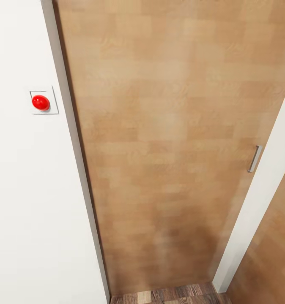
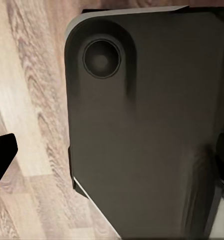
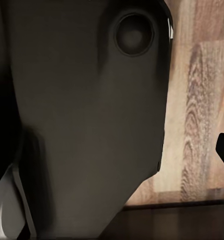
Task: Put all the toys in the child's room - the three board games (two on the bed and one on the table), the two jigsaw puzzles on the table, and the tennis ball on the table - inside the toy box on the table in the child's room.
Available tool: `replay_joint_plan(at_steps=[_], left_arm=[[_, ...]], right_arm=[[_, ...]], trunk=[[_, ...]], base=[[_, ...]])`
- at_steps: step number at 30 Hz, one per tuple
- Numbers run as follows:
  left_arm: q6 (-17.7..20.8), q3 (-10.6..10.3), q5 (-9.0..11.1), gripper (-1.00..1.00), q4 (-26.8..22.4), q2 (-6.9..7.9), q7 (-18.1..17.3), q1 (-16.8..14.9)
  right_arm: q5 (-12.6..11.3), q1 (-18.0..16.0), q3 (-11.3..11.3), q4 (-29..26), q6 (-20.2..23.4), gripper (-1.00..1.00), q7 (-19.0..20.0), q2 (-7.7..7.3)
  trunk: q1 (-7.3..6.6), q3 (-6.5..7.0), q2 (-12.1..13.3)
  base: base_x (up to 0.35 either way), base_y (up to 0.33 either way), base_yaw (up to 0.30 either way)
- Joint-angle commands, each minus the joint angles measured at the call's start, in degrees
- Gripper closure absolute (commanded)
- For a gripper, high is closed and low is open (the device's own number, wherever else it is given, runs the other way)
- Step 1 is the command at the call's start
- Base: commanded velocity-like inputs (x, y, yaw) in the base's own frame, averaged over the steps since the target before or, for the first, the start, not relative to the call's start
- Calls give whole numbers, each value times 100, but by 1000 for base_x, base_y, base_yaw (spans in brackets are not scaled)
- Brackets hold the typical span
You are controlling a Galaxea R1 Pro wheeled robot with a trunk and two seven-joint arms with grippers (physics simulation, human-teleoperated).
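Head view: a closed light-wood sliding door blocks the way straight ahead, w/ a slim metal pull handle near its right edge. Left of it a white wall bears a red round button on a white plate, the only thing sticking out there. Right of the door a white frame post stands between it and a 2nd wood panel. Free room: only a narrow strip of dark plank floor at the door's foot. Wrist views: the robot's dark base crowds each arm on its inner side; open wood floor lies on the outer side.
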Motion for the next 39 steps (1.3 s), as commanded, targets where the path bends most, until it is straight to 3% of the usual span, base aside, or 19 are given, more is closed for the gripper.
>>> replay_joint_plan(at_steps=[1, 13, 22, 29, 37, 39], left_arm=[[-18, 6, -1, -100, -1, 0, 0, 1], [-28, 29, -1, -100, -14, 4, 5, 1], [-28, 38, -1, -100, -111, 17, 5, 1], [23, 53, 0, -100, -359, 7, 30, -5], [204, 57, 23, -100, -778, -16, 693, -60], [273, 57, 30, -100, -796, -17, 775, -181]], right_arm=[[-1, -1, 0, 1, -5, -100, -4, -7], [-4, -1, -14, 0, -25, -100, -5, -16], [7, -1, -19, 2, -750, -100, -5, 4], [-20, -1, -37, -1, -920, -100, -5, 18], [-28, -22, -43, -180, -883, -100, -60, 11], [-43, -35, -46, -397, -855, -100, -242, 5]], trunk=[[-22, 15, 39], [-286, 231, 521], [-484, 392, 881], [-637, 518, 1162], [-813, 662, 1483], [-857, 698, 1563]], base=[[0, 0, 0], [0, 0, 0], [0, 0, 0], [0, 0, 0], [0, 0, 0], [0, 0, 0]])
